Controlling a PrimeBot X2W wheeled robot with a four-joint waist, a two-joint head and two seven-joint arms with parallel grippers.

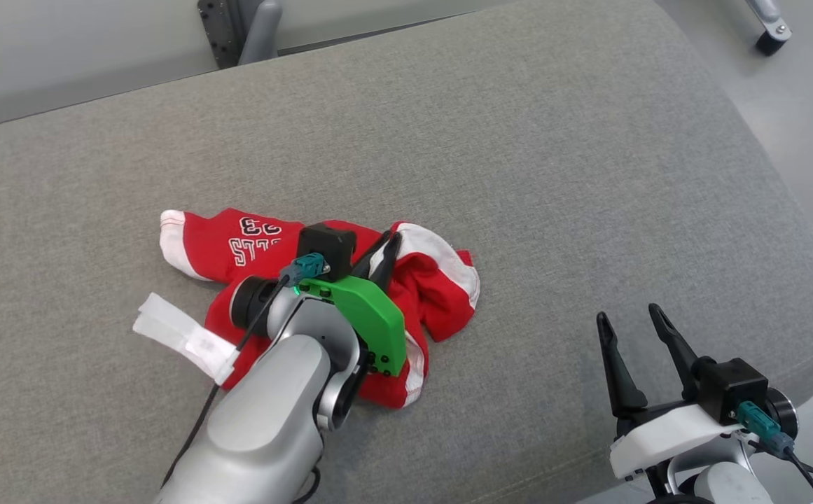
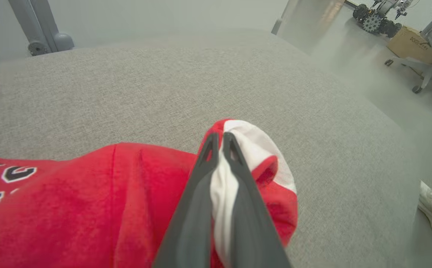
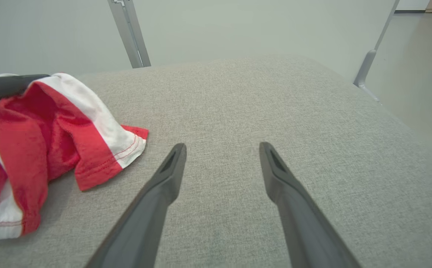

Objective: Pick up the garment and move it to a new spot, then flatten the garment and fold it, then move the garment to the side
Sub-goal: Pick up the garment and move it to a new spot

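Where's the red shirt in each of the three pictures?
Head view: shirt in the middle, under the left gripper.
Left wrist view: shirt bottom left, pinched by that gripper.
Right wrist view: shirt at the left edge.
Shared landmark: the white stripe the gripper pinches.

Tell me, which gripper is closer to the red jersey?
Left. The left gripper is shut on a fold of the red jersey; the right gripper hangs open over the grey cushion to its right, not touching it.

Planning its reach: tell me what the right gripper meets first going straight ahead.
Ahead of the right gripper lies only bare grey cushion, probably free; the red jersey sits off left.
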